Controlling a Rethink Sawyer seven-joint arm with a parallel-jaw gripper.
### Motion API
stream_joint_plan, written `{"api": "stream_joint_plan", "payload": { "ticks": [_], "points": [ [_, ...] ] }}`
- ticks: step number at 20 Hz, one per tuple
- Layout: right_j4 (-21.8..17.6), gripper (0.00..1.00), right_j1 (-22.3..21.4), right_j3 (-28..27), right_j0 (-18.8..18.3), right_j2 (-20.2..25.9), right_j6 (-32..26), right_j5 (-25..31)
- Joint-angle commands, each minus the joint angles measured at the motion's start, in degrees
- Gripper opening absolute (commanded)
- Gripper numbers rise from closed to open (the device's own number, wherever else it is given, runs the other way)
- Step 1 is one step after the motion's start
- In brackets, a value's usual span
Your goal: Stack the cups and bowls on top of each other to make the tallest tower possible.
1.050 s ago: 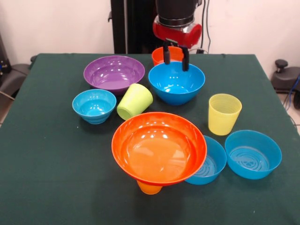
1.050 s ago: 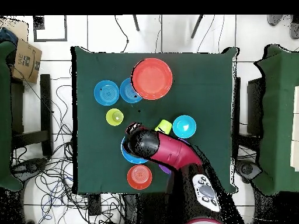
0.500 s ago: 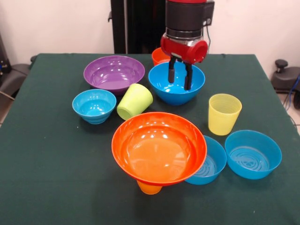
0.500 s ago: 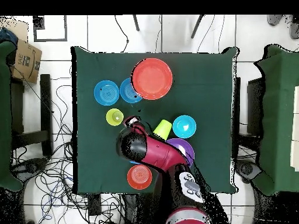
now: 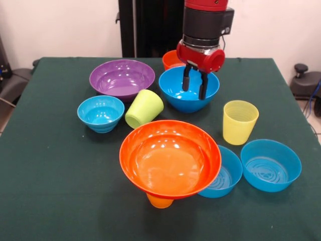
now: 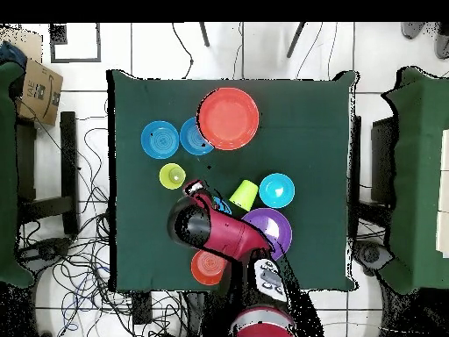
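My gripper (image 5: 195,84) is open, its fingers hanging down above the large blue bowl (image 5: 175,93) with nothing between them. Near the table's front, the large orange bowl (image 5: 170,158) rests on an upright orange cup (image 5: 160,202). In the overhead view this bowl (image 6: 228,118) hides the cup. A lime green cup (image 5: 144,108) lies on its side beside the small blue bowl (image 5: 101,113). The pale yellow cup (image 5: 240,121) stands upright. A large purple bowl (image 5: 122,78) sits at the back left. My arm hides most of the large blue bowl from above.
Two medium blue bowls (image 5: 225,175) (image 5: 271,164) sit at the front right, one tucked under the orange bowl's rim. A small orange bowl (image 5: 170,59) stands behind the large blue one. Chairs and cables surround the table (image 6: 307,132).
The gripper has come forward from over the blue bowl's far rim, shifted a little right in the front view and dropped lower above the bowl. Cups and bowls have not moved.
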Motion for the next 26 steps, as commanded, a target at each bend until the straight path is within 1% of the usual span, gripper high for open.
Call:
{"api": "stream_joint_plan", "payload": {
  "ticks": [1, 3, 6, 8, 13, 19, 26],
  "points": [
    [4.14, 1.0, 3.5, -2.03, 4.49, -3.68, 9.35, 7.82],
    [4.42, 1.0, 4.45, -2.61, 4.95, -4.42, 9.03, 7.98],
    [4.87, 1.0, 5.93, -3.01, 5.82, -5.29, 9.3, 6.27],
    [5.07, 1.0, 6.89, -3.09, 5.87, -5.18, 9.59, 3.91],
    [5.04, 1.0, 7.82, -2.33, 4.7, -3.07, 10.98, -1.73],
    [5.31, 1.0, 8.14, -1.41, 4.05, -1.23, 12.56, -5.52],
    [6.56, 1.0, 6.86, -0.06, 4.48, -0.16, 13.9, -6.39]
  ]
}}
